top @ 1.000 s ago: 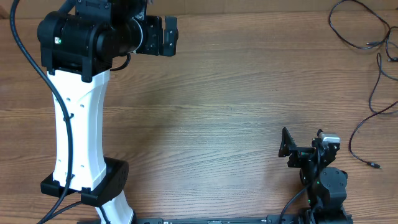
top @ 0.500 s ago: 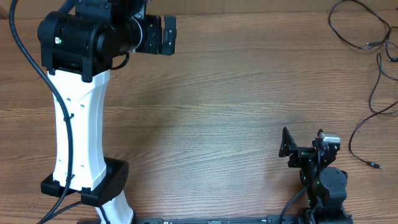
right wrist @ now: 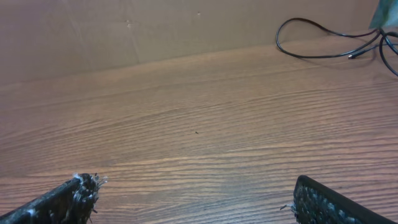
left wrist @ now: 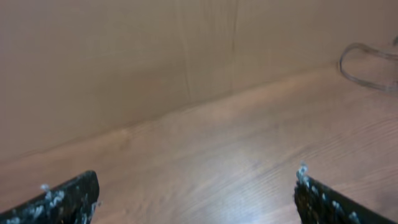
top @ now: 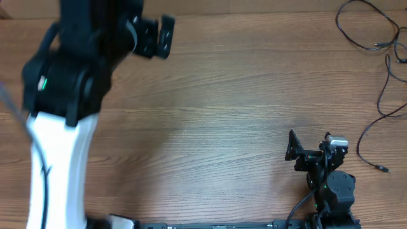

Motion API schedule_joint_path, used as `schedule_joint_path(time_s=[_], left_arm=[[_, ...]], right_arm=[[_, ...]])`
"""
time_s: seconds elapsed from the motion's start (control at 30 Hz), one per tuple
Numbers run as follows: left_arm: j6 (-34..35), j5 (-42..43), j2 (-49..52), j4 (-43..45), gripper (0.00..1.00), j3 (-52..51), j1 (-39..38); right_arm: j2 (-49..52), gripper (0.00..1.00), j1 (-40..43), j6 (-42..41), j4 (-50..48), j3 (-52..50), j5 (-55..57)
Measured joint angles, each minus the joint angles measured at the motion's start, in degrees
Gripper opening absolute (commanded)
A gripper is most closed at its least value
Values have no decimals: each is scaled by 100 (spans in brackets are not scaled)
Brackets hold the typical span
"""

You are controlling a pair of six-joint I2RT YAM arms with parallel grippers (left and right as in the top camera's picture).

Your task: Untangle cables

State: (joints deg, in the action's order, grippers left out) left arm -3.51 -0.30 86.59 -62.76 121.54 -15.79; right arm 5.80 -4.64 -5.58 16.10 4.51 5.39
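Observation:
The cables [top: 367, 28] are thin black cords lying in a loose loop at the table's far right corner. A long strand [top: 381, 95] runs down the right edge to a small plug [top: 382, 168]. The loop also shows far off in the right wrist view [right wrist: 320, 46] and blurred in the left wrist view [left wrist: 367, 65]. My left gripper [top: 159, 37] is open and empty at the far left, well away from the cables; its fingers [left wrist: 196, 193] are spread wide over bare wood. My right gripper [top: 313, 147] is open and empty near the front right, left of the plug, with its fingers [right wrist: 196, 193] wide apart.
The wooden table [top: 229, 114] is backed by a brown cardboard wall [right wrist: 155, 25]. The left arm's white and black body [top: 60, 114] rises over the left side. The right arm's base [top: 334, 191] sits at the front edge.
The left arm is in motion and blurred: its body has swung left and toward the camera, and its gripper has shifted slightly left. The right arm and the cables have not moved.

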Motion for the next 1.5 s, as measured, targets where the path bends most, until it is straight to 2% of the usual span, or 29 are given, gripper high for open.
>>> schedule_joint_path(time_s=[0.23,0.47,0.6,0.73,0.83,1.0,1.17,1.5], left_arm=[[142,-68,-2444,2323,100,-3606,2],[402,-33,-4697,5243,100,-7291,85],[505,114,-5967,7058,100,-8979,343],[529,212,-6970,8216,100,-10207,590],[529,229,-7497,8544,100,-10893,748],[529,245,-8137,8577,100,-11593,1064],[350,243,-8535,8056,100,-11879,1222],[-59,243,-8572,6699,100,-12065,1480]], right_arm=[[0,100,0,0,11,9,20],[0,100,2,-2,13,11,48],[4,100,0,0,15,13,59],[7,100,0,2,20,13,61],[4,100,0,2,20,13,63],[9,100,0,0,24,13,61],[9,100,0,2,20,13,61],[9,100,0,2,22,13,61]])
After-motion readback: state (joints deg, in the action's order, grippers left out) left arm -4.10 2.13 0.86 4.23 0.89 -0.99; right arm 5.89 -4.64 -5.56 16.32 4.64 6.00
